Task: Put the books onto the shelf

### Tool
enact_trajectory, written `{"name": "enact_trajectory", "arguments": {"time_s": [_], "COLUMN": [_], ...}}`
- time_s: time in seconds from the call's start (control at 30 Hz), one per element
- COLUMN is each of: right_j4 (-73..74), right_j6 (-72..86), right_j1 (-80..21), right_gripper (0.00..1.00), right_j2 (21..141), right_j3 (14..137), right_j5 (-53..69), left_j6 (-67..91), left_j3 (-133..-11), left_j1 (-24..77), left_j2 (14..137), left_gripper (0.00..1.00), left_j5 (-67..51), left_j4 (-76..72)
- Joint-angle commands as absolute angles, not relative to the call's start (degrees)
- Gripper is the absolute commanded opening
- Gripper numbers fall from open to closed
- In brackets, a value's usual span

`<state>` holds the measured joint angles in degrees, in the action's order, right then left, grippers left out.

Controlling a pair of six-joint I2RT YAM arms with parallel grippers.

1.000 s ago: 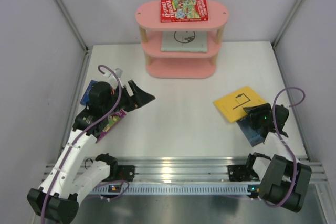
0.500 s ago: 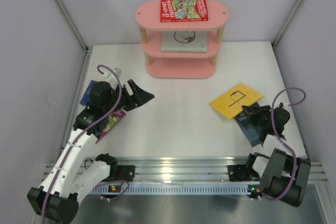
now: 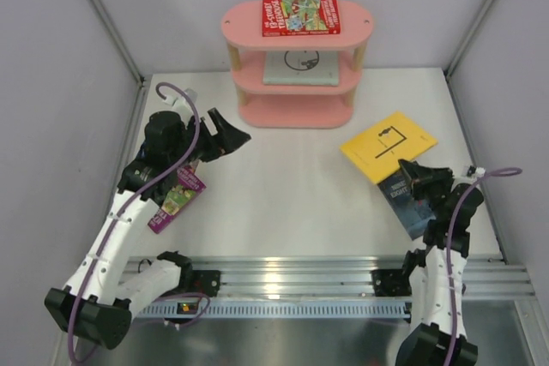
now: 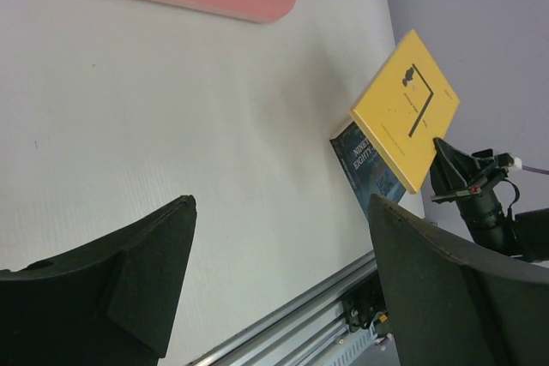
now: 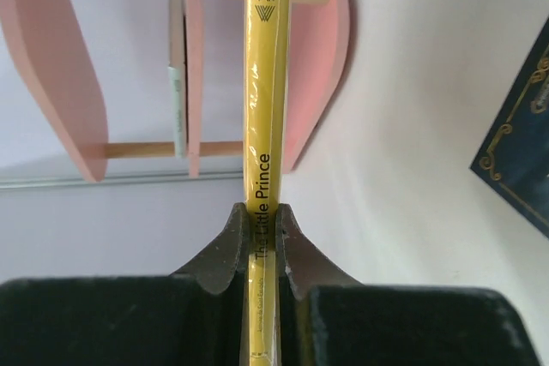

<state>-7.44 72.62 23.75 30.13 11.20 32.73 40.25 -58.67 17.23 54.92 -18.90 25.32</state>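
Note:
The pink shelf stands at the back, with a red book on its top board and a pale grey-green book on the middle one. My right gripper is shut on the near edge of the yellow book. In the right wrist view the fingers pinch that book's spine, which faces away from the shelf. A dark navy book lies flat under the right arm. A purple book lies beside the left arm. My left gripper hangs open and empty, left of the shelf.
Grey walls with metal posts close in the white table on three sides. An aluminium rail runs along the near edge between the arm bases. The left wrist view shows the yellow book above the navy one.
The right gripper closed on the yellow book and carried it a little away from the near edge, uncovering the navy book. The left arm shifted back, showing more of the purple book.

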Motion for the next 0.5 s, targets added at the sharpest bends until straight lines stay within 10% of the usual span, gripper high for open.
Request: {"name": "enact_trajectory", "arguments": {"time_s": [0.0,0.47], "right_j4": [-7.91,-14.92], "right_j6": [80.41,85.95], "right_j1": [21.10,-12.63], "right_gripper": [0.00,0.00], "right_j2": [27.51,39.72], "right_j3": [16.60,32.25], "right_j5": [32.97,4.32], "left_j6": [37.53,35.25], "left_j3": [-63.80,-76.02], "left_j1": [17.05,16.17], "left_j2": [55.89,63.19], "left_gripper": [0.86,0.87], "left_j5": [-16.09,-12.13], "left_j4": [27.33,30.93]}}
